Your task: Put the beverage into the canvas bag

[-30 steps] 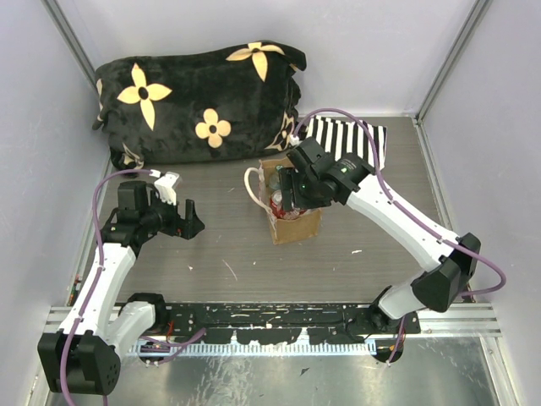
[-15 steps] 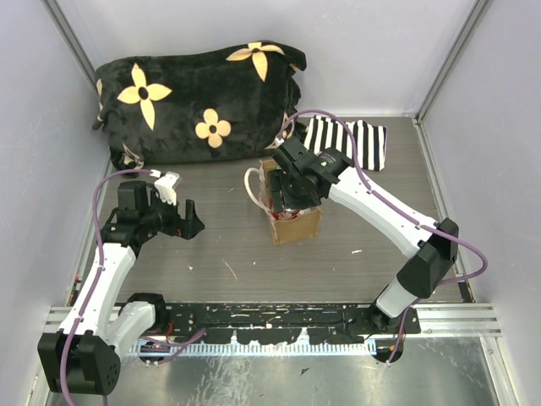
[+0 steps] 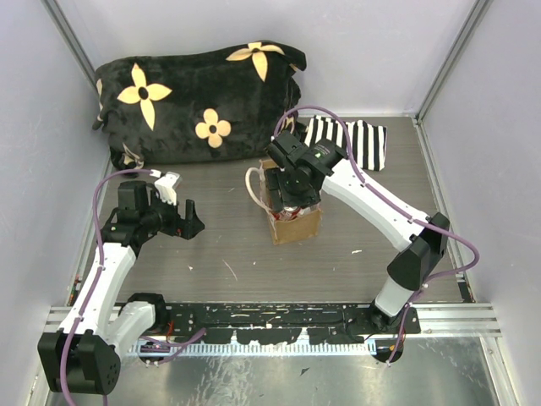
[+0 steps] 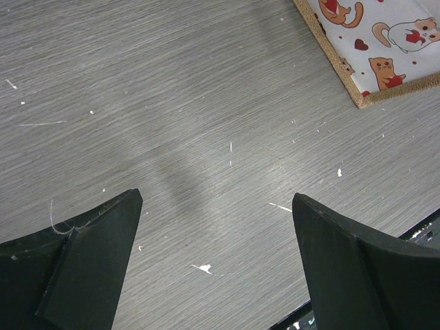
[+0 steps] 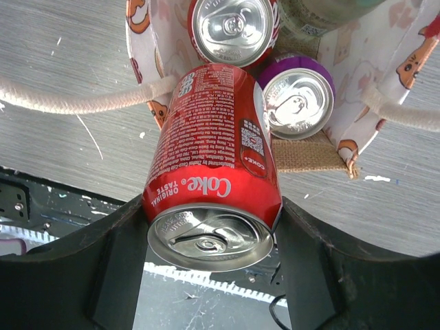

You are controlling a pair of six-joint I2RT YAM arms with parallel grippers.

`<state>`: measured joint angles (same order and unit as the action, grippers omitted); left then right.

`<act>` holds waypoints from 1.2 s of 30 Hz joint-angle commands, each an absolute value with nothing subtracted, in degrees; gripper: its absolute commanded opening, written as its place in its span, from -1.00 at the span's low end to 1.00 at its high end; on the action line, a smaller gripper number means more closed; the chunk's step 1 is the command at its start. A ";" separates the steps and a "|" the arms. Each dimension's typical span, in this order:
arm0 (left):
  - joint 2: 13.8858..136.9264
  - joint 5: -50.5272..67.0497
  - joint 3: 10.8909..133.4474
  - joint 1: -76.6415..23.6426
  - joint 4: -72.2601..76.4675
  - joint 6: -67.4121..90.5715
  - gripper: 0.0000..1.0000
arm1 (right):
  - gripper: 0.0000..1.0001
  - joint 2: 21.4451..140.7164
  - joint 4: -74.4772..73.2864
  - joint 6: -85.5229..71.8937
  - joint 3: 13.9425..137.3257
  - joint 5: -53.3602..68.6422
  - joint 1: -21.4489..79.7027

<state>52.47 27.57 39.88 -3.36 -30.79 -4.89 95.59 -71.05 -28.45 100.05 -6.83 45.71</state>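
Observation:
The beverage, a red Coke can [image 5: 213, 158], is clamped sideways between the black fingers of my right gripper [image 5: 213, 234], just above the mouth of the canvas bag [image 3: 296, 225]. The bag is a tan burlap tote with a cat-print lining [image 5: 357, 62] and cream handles [image 5: 82, 102]. Inside it stand a red can [image 5: 232, 27] and a purple can [image 5: 297, 102]. In the top view my right gripper [image 3: 292, 193] hangs over the bag and covers most of its opening. My left gripper [image 3: 188, 222] stands open and empty over bare table left of the bag; a bag corner [image 4: 371, 41] shows in its wrist view.
A black cushion with yellow flowers [image 3: 199, 101] lies along the back wall. A flat black-and-white striped cloth [image 3: 351, 142] lies behind the bag to the right. White walls close in both sides. A black rail [image 3: 270, 326] runs along the near edge.
The right arm has held the can nearly still over the bag's opening. The left arm has not moved.

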 commanded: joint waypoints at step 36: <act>51.77 28.91 38.07 -3.13 -28.14 -7.12 0.96 | -0.99 110.39 -82.53 -24.87 113.42 -6.05 46.15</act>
